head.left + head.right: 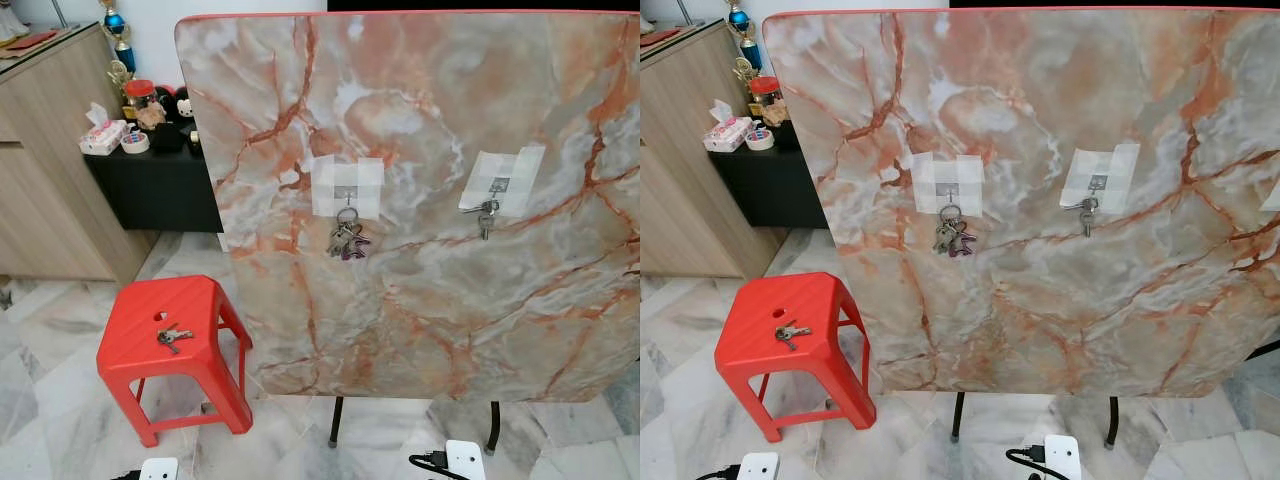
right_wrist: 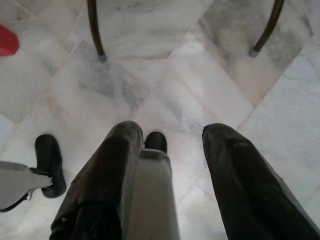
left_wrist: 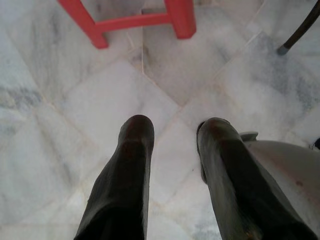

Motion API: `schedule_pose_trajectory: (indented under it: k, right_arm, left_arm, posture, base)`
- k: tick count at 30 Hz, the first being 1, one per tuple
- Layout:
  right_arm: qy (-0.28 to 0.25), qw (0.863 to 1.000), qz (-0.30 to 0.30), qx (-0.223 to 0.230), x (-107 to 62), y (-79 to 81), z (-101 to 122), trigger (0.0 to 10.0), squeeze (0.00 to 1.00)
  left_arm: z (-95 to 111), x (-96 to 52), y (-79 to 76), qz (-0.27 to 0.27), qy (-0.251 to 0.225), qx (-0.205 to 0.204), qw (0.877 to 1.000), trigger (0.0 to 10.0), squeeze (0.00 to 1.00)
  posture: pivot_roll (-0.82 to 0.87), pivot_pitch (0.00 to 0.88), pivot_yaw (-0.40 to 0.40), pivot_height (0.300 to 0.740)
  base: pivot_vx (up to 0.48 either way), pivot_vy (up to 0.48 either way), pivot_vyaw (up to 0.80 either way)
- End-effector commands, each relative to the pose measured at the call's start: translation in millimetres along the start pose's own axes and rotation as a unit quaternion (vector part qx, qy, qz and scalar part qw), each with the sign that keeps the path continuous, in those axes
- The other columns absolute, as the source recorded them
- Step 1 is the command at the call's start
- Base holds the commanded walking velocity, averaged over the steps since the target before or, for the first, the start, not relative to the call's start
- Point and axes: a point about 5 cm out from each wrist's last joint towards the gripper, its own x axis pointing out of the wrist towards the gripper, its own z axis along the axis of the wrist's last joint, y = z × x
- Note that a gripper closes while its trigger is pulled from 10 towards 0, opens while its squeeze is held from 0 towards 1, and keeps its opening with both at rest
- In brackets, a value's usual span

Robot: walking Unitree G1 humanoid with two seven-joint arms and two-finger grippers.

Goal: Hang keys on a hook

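Observation:
A bunch of keys lies on the seat of a red plastic stool at the lower left. A marble-patterned board stands upright before me with two taped hooks. The left hook carries a key bunch. From the right hook hangs a smaller set of keys. My left gripper hangs open over the marble floor near the stool's legs. My right gripper hangs open above the floor by the board's stand legs. Both hold nothing.
A wooden cabinet stands at the far left, beside a low black shelf with jars, a tissue box and a trophy. Black stand legs hold the board. The floor is pale marble tile.

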Motion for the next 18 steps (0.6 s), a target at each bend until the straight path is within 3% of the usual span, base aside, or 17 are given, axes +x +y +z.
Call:
schedule_pose_trajectory:
  k: [1,14,18]
  right_arm:
    - [0.003,1.0,0.006,-0.001,-0.5,4.3,-4,10.0,0.0]
    - [0.005,1.0,0.011,-0.008,-0.7,6.5,-5,10.0,0.0]
    - [0.004,1.0,0.011,-0.009,-0.5,5.9,-4,10.0,0.0]
  left_arm:
    - [-5,-0.9,3.3,0.003,0.018,0.008,1.0,10.0,0.0]
    - [15,5.4,2.0,0.004,0.008,0.004,1.0,10.0,0.0]
    - [10,3.4,7.8,0.007,0.009,0.001,1.0,10.0,0.0]
  posture:
    - [0.05,0.0,0.017,0.74]
    - [0.05,0.0,0.009,0.74]
    - [0.06,0.0,0.009,0.74]
  base:
    - [0.0,0.337,0.0]
    - [0.0,0.337,0.0]
    - [0.0,0.335,0.0]
